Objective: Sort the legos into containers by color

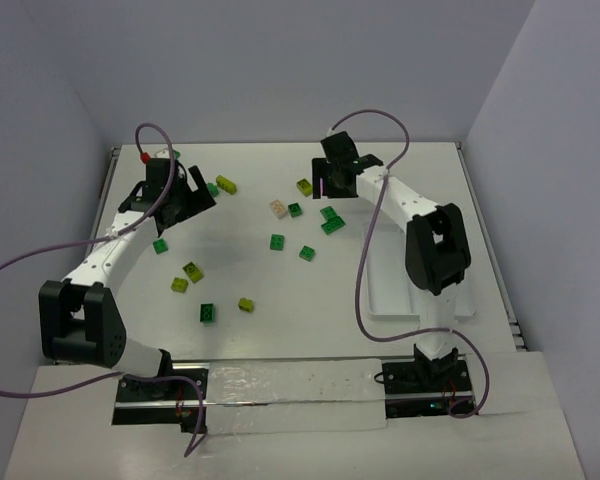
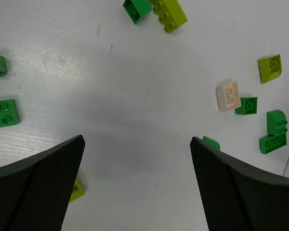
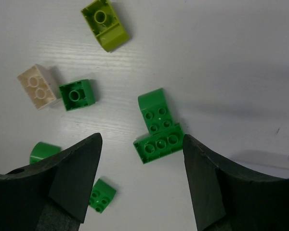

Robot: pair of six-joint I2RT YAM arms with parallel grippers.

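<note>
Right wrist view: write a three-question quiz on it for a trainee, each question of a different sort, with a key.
1. True or false: the right end effector is shut on a brick.
2. Count: how many pale peach bricks show in this view?
3. Multiple choice: what colour is the topmost brick in this view? A) pale peach B) yellow-green C) dark green

Key
1. False: its fingers stand apart and hold nothing.
2. One.
3. B.
</note>
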